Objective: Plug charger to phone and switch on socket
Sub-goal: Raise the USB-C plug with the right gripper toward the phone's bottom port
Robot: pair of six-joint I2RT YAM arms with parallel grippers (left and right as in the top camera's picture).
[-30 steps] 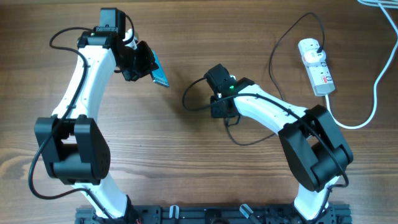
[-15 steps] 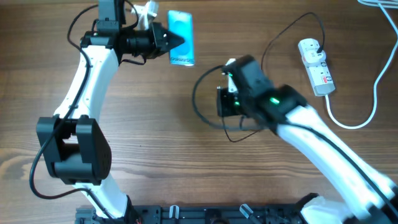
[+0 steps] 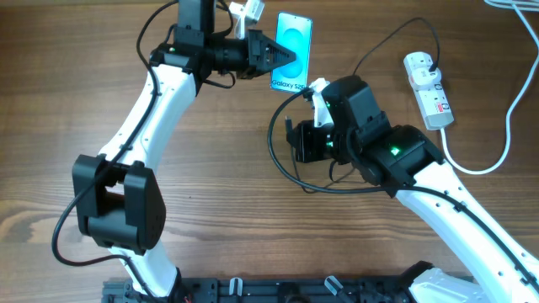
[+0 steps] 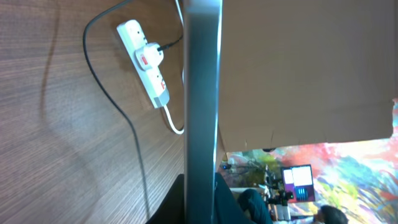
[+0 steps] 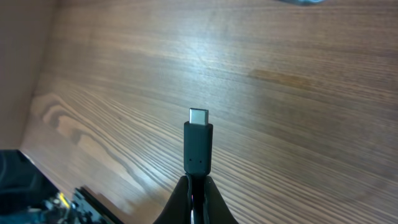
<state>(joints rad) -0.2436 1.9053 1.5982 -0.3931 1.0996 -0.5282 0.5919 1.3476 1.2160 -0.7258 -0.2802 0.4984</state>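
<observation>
The phone (image 3: 291, 52), its teal-and-white screen facing up, is held above the table at the back centre, with my left gripper (image 3: 271, 55) shut on its left edge. The left wrist view shows the phone (image 4: 202, 93) edge-on, clamped between the black fingers of the left gripper (image 4: 200, 190). My right gripper (image 3: 295, 136) is shut on the charger (image 3: 274, 156), just below the phone's bottom end. In the right wrist view the charger's connector (image 5: 198, 146) sticks straight out of the right gripper (image 5: 198, 186), metal tip bare. The socket (image 3: 428, 88) lies at the far right.
The socket (image 4: 146, 62) has a plug in it, and its thick white cord (image 3: 488, 164) curves off to the right edge. The thin black cable loops over the wood between the socket and my right arm. A black rail runs along the table's front edge.
The left arm has swung the phone to the right and turned its screen upward. The right arm has shifted with the charger connector, which now sits just below the phone's bottom end.
</observation>
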